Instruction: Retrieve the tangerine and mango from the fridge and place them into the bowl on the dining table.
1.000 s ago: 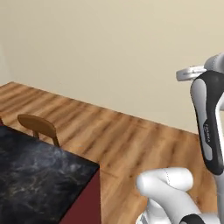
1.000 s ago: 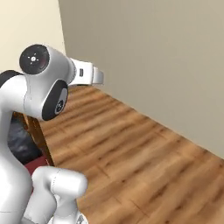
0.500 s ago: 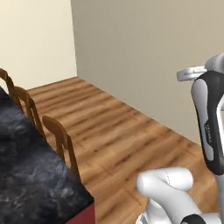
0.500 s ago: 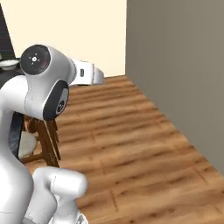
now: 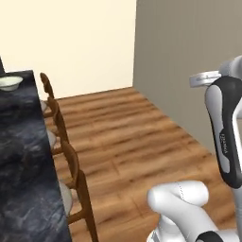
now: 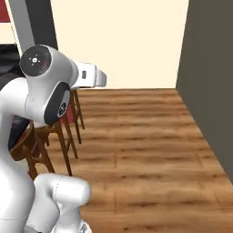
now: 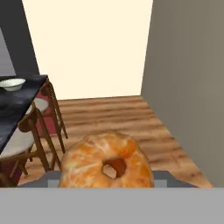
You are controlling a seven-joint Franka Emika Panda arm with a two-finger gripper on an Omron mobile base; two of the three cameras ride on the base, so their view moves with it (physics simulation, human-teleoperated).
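Tangerine (image 7: 106, 162) is seen right up against the hand camera, low in the hand view, and it appears to be pinched between the fingers, though the fingertips themselves are hidden behind the fruit. Beyond it, wooden chairs (image 7: 41, 127) are lined along the edge of the dining table (image 5: 21, 156). At the far end of that black marbled top, the bowl (image 5: 10, 83) is set near the edge.
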